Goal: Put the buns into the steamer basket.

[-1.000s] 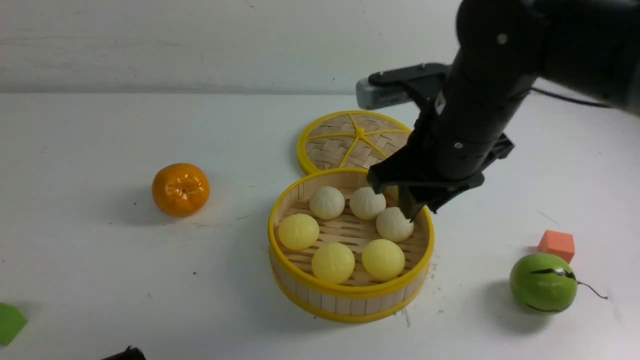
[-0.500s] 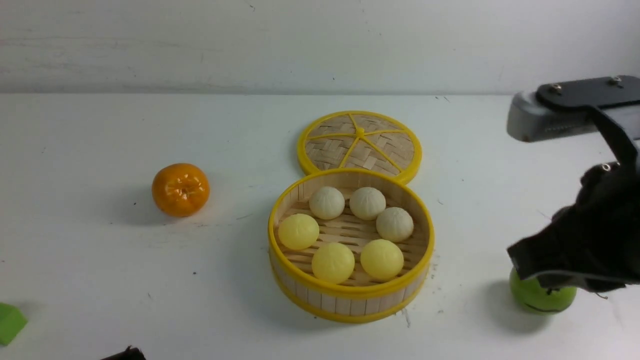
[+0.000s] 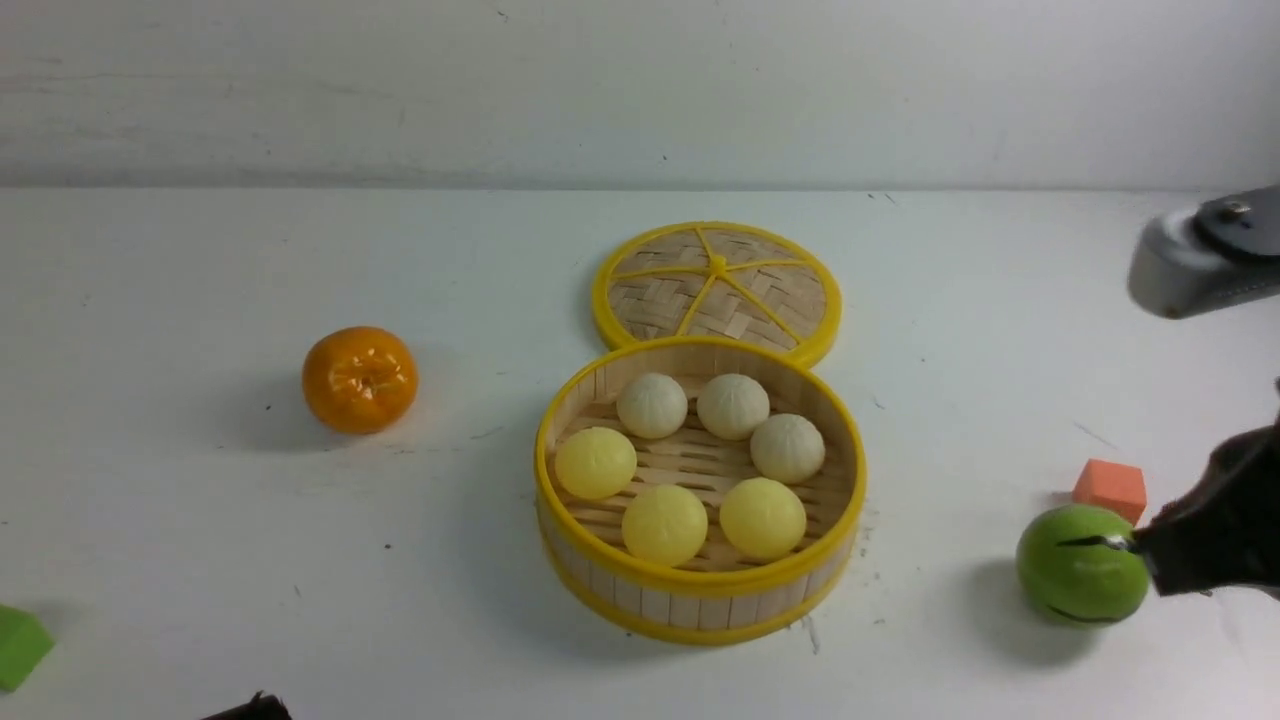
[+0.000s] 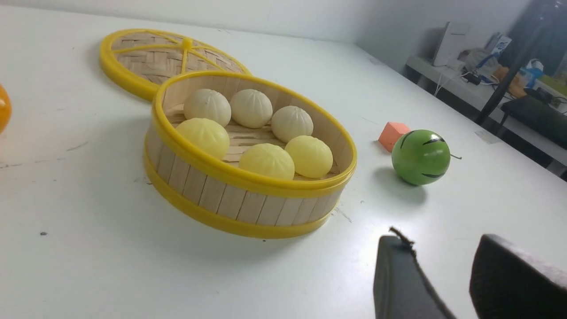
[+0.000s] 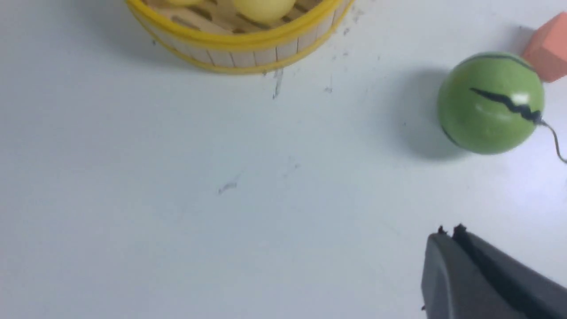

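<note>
Bamboo-slatted round steamer basket (image 3: 700, 590) with yellow rims sits centre-table holding all six buns (image 3: 700, 465), nothing left loose, right gripper (image 5: 449, 232) pinched together and empty, left gripper (image 4: 443, 270) standing apart and empty.

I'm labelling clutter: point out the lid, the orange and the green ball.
lid (image 3: 716, 283): front view, its woven centre.
orange (image 3: 360, 379): front view, its glossy top.
green ball (image 4: 420, 156): left wrist view, its side.

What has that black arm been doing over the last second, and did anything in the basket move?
The right gripper let go of a yellow bun, pulled away from over the steamer basket to the table's right side near the green ball, and shut. All six buns, the lid and the orange stayed put.
</note>
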Controlling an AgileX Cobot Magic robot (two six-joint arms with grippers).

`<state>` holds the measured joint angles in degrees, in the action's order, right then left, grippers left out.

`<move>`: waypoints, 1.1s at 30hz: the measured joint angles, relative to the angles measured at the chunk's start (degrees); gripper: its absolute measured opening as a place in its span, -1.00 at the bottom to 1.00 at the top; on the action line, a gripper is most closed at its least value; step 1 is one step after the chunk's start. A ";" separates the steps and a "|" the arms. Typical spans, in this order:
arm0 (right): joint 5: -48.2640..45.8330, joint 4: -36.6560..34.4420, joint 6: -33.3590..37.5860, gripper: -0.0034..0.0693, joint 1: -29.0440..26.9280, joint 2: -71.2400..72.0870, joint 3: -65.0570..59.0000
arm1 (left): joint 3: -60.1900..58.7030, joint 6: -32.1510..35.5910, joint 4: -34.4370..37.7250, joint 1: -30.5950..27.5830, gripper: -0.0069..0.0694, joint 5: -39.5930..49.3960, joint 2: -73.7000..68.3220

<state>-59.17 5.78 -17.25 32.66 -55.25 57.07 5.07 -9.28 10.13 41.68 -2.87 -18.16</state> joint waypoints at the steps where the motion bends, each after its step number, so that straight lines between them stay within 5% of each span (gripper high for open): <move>1: 4.03 -1.01 1.56 -0.94 -2.56 3.19 -3.44 | 0.00 0.00 0.00 0.00 -0.20 0.00 0.00; 7: 29.27 -5.78 12.55 -0.94 -21.63 32.34 -34.29 | 0.00 0.00 0.00 0.00 -0.20 0.00 -0.06; 12: 36.34 -6.43 13.62 -0.93 -28.34 52.31 -53.45 | 0.00 0.00 0.00 0.00 -0.20 0.00 -0.06; 33: 36.26 -7.88 13.40 -0.91 -29.73 55.84 -57.93 | 0.00 0.00 0.00 0.00 -0.20 0.01 -0.23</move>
<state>-22.91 -2.10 -3.84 2.92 0.59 -0.86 5.07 -9.28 10.13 41.68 -2.86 -18.39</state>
